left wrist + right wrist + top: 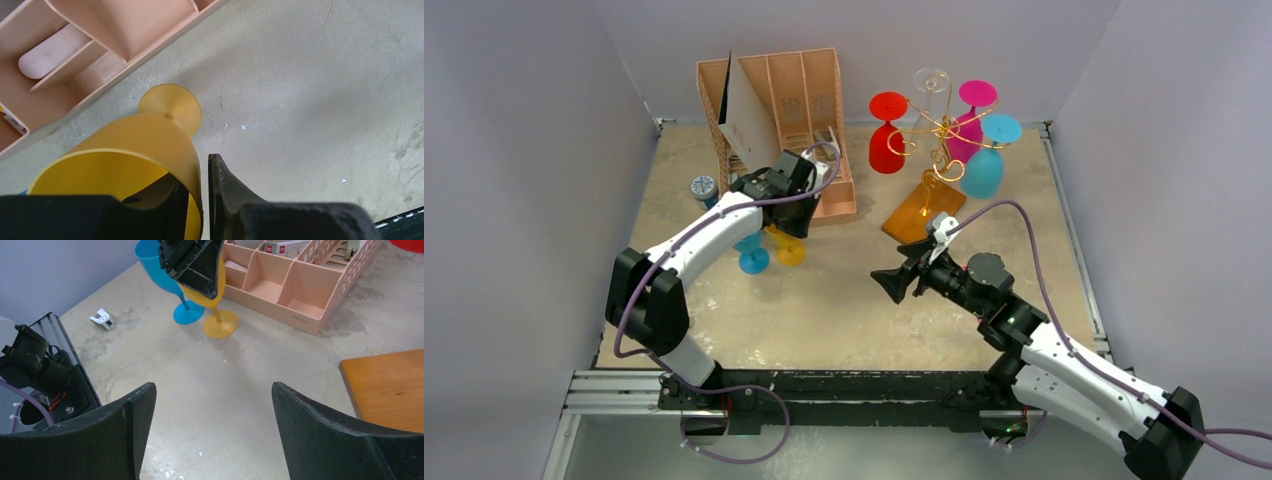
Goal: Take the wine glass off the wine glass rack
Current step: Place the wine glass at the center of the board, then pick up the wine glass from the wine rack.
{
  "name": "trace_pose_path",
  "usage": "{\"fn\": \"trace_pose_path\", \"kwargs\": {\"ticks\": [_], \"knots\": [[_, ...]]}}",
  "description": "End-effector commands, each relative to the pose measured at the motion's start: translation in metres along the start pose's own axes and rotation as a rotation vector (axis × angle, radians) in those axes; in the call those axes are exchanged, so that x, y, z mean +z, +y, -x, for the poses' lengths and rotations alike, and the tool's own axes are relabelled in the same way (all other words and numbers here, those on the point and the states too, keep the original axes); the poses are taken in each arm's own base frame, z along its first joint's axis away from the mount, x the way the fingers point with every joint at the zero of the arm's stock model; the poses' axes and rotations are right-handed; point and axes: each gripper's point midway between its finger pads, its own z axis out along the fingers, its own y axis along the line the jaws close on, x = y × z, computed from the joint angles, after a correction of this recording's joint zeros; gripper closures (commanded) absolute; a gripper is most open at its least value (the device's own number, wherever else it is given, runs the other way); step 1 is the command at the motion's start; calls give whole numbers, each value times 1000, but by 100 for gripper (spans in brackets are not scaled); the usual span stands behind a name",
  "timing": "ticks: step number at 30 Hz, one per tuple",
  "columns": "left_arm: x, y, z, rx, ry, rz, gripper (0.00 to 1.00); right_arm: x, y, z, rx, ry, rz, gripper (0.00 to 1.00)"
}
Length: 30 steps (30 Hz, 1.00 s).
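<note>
We have the yellow wine glass (135,145) off the wine glass rack (939,135), well to the rack's left and nearer the arm bases. Its foot is at or just above the table (844,300); we cannot tell which. The left gripper (200,175) is nearly closed on the bowl's rim wall, one finger inside and one outside, so bowl and foot reach out beyond the fingertips. The right gripper (212,390) gapes wide and empty just in front of the rack. The glass looks upright. Letting go now should leave it upright beside the blue glass (752,258), which stands just beyond it from the rack. So thin a rim pinch may slip.
</note>
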Motion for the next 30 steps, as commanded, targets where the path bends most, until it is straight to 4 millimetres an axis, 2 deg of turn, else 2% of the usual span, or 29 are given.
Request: {"fn": "trace_pose_path", "kwargs": {"ticks": [1, 7, 10, 15, 17, 20, 23, 25, 27, 30], "knots": [[-9, -1, 8, -21, -42, -18, 80, -6, 1, 22, -16, -40, -15, 10], [-21, -3, 23, -18, -81, -26, 70, -10, -12, 21, 66, 84, -142, 7], [-32, -5, 33, -6, -105, -41, 62, -18, -23, 24, 151, 191, -277, 7], [-55, -11, 49, 17, -164, -76, 50, -16, -5, 25, 183, 296, -209, 5], [-65, -11, 56, 21, -185, -76, 46, -13, 10, 26, 150, 310, -108, 3], [-86, -7, 61, 17, -196, -60, 39, -10, 15, 28, 155, 325, -85, 1], [-98, -5, 60, 10, -225, -53, 30, -7, 4, 28, 164, 390, -166, 1], [-96, -5, 51, 9, -211, -56, 30, 1, -6, 25, 196, 412, -235, 1], [-100, 0, 39, -43, -176, -25, 30, 9, 0, 18, 243, 448, -216, 1], [-115, -3, 34, -118, -229, -44, 27, 4, -11, 12, 259, 534, -310, 1]]}}
